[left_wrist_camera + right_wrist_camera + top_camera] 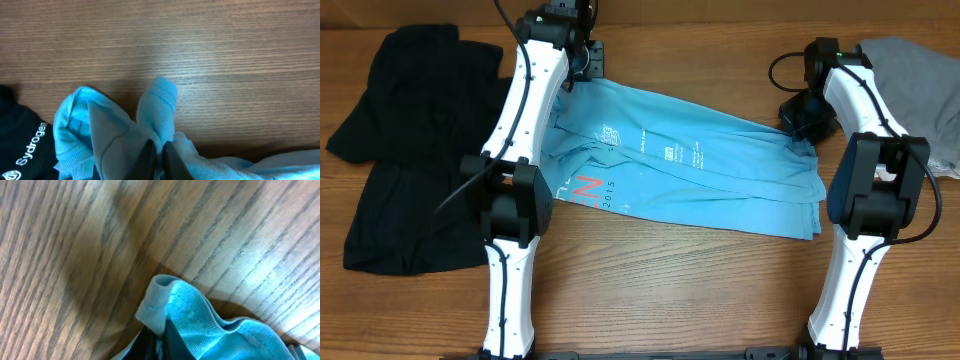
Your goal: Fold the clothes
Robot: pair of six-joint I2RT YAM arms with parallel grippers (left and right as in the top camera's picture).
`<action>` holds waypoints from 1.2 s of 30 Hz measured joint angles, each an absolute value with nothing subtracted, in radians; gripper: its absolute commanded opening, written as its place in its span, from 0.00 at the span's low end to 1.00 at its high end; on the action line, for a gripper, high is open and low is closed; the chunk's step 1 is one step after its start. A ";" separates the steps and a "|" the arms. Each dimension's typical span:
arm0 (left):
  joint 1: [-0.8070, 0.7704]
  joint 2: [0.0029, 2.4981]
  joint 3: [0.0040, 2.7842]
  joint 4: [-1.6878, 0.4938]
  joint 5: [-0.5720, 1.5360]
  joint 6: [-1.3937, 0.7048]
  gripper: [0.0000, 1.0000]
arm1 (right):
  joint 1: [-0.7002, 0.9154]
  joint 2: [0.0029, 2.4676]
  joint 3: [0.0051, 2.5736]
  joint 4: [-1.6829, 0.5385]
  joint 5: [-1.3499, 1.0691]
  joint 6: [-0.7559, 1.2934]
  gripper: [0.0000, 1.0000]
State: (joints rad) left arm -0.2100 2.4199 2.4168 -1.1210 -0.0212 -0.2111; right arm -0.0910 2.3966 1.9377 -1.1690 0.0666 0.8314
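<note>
Wooden table under a light blue T-shirt, a black shirt, perhaps a grey garment

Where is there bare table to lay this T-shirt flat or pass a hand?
Widest bare table: the near strip between the left arm and right arm, below the light blue T-shirt. A second strip lies at the far edge, between the left gripper and right arm. Crowded: the black shirt fills the left side, the grey garment the far right corner.

A brown wood-grain table fills every view, with soft glare on its surface.
</note>
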 measured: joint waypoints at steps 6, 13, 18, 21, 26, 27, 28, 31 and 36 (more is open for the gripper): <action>-0.210 2.420 2.417 -1.082 -0.080 -0.211 0.04 | -0.094 2.429 2.016 -1.236 0.060 0.812 0.04; -0.210 2.420 2.417 -1.031 -0.156 -0.203 0.04 | -0.142 2.549 2.263 -1.409 0.022 0.724 0.04; -0.213 2.420 2.455 -1.110 -0.149 -0.202 0.04 | -0.200 2.609 2.420 -1.544 -0.015 0.661 0.04; -0.216 2.421 2.512 -1.164 -0.132 -0.202 0.04 | -0.210 2.612 2.507 -1.604 -0.036 0.621 0.04; -0.215 2.420 2.644 -1.277 -0.115 -0.202 0.04 | -0.207 2.612 2.648 -1.656 -0.089 0.526 0.04; -0.215 2.420 2.668 -1.297 -0.113 -0.203 0.04 | -0.206 2.612 2.667 -1.666 -0.098 0.509 0.04; -0.216 2.420 2.690 -1.316 -0.112 -0.203 0.04 | -0.206 2.612 2.688 -1.678 -0.107 0.491 0.04; -0.216 2.420 2.742 -1.361 -0.108 -0.203 0.05 | -0.205 2.611 2.724 -1.694 -0.133 0.447 0.04; -0.215 2.420 2.769 -1.455 -0.109 -0.202 0.04 | -0.202 2.611 2.728 -1.695 -0.188 0.410 0.04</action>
